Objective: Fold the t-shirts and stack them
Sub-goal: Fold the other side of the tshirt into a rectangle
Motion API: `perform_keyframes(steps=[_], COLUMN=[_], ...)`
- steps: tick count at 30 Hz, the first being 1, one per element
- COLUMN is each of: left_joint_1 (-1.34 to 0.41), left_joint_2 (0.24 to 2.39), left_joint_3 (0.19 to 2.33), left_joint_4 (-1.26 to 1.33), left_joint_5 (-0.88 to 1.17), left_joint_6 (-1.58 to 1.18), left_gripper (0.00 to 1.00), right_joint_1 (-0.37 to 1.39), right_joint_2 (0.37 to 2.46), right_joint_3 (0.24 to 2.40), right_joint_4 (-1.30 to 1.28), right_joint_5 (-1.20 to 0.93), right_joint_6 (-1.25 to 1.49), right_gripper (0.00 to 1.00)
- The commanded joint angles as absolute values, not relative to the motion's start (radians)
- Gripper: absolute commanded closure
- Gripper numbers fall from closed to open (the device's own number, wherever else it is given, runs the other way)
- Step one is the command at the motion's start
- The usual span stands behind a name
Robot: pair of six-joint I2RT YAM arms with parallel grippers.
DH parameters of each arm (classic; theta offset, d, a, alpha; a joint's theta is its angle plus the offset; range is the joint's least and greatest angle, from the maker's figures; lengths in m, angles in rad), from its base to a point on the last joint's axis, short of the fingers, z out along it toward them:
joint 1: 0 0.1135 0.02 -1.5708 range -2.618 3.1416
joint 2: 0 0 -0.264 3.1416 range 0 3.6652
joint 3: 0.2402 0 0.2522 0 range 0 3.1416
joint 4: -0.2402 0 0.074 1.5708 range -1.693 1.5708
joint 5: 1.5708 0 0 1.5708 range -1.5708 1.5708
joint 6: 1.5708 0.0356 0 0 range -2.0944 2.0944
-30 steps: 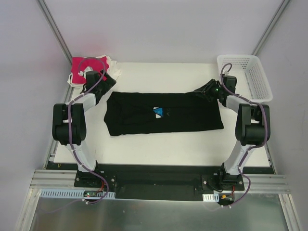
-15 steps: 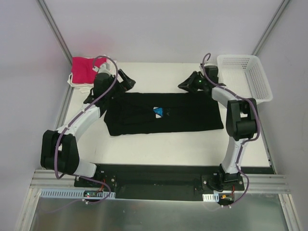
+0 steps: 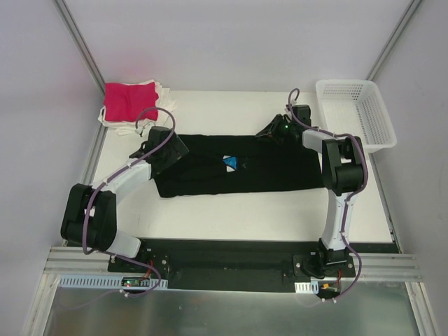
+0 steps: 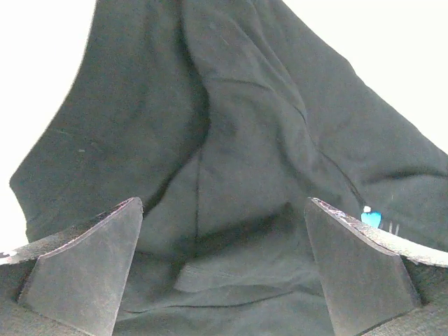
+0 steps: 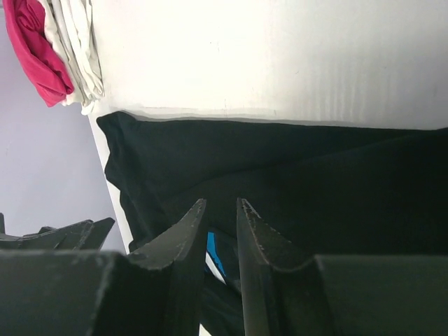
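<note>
Black cloth is seen filling the space beneath the left gripper (image 4: 222, 206), whose fingers are spread wide with nothing held between them, the tool poised low over the left end of the black t-shirt (image 3: 238, 164), where folds and a seam are shown running away from the wrist camera. At the opposite side, the right gripper (image 5: 221, 203) is pictured with its fingers drawn almost together, only a narrow slit being left between them; whether cloth is pinched there cannot be told from the views given. That gripper is placed at the far edge of the same shirt, right of its middle, and is pointed leftward along the table. The shirt itself is laid flat and spread lengthwise across the centre of the white table (image 3: 231, 210), a small patch of its blue print (image 3: 230, 162) being exposed near the middle. Both arms are seen reaching in from their bases at the near edge, the left one bent low across the table's left side, the right one raised and folded back over the right end of the garment. In the far left corner, a magenta-pink t-shirt (image 3: 129, 100) is stacked on top of white t-shirts (image 3: 165, 95), close beside the black one. A white mesh basket (image 3: 371, 115) is set at the far right corner, near the right arm
</note>
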State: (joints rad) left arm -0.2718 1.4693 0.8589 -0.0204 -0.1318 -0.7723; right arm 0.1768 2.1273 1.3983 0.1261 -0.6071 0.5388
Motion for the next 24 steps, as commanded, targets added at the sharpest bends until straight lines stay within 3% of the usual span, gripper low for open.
perform_keyframes(steps=[1,7,24], left_joint_1=[-0.272,-0.181,-0.025], left_joint_2=[1.362,1.422,1.696], left_joint_3=[0.857,0.937,1.054], left_joint_4=[-0.044,-0.138,-0.101], left_joint_5=[-0.343,-0.413,-0.083], left_joint_6=[-0.842,-0.822,-0.787], left_gripper=[0.01,0.01,0.01], right_joint_1=[0.153,0.118,0.075], right_joint_2=[2.051,2.031,2.020], right_joint_3=[1.370,1.321,1.286], right_joint_4=[0.173,0.227,0.285], right_joint_5=[-0.626,-0.637,-0.652], right_joint_6=[0.554,0.581,0.617], right_gripper=[0.74,0.74,0.74])
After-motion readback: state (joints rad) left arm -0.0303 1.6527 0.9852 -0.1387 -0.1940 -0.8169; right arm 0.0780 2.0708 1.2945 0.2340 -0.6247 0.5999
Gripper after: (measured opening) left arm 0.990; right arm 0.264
